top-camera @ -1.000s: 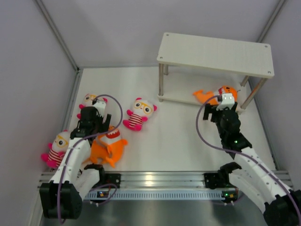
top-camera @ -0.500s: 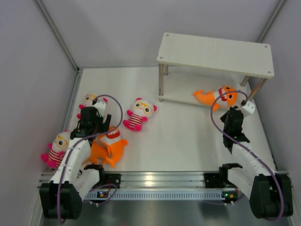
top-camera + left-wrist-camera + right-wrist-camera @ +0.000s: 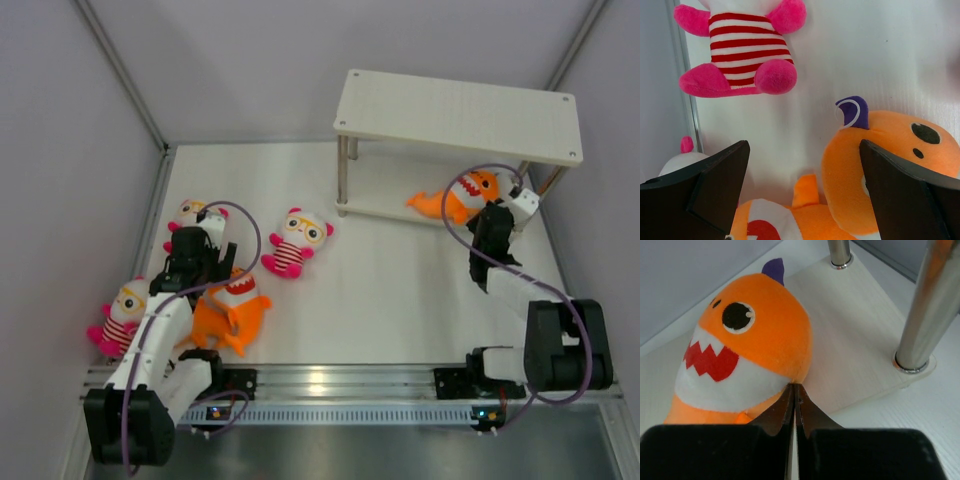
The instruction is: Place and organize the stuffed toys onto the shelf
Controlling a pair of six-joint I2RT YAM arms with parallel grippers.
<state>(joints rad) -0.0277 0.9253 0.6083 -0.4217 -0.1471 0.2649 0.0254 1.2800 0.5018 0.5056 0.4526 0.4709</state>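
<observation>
Orange shark (image 3: pixel 747 347) lies on the lower board of the shelf (image 3: pixel 460 112), face toward the right gripper (image 3: pixel 794 386). That gripper's fingers are pressed fully together with the tips touching the shark's underside and nothing held. Reads as a closed-finger poke to seat it deeper, not a grasp. The shark sits near the board's front edge, beside the leg (image 3: pixel 927 305), so a nudge back makes sense.

Left gripper (image 3: pixel 802 150) hangs spread wide over the left-hand pile, with a second shark (image 3: pixel 890 165) below it and a striped doll (image 3: pixel 745 55) just beyond. Looks staged for the next pick. Can't tell if the orange under it is one plush or two. Another doll (image 3: pixel 295 242) lies mid-table and a third doll (image 3: pixel 122 318) by the left wall, neither on the shelf.

Table (image 3: pixel 400 300) is white and smooth with a slight sheen, so plush should slide easily. Grey panel walls close it in, with a metal rail (image 3: pixel 340 385) along the near edge.
</observation>
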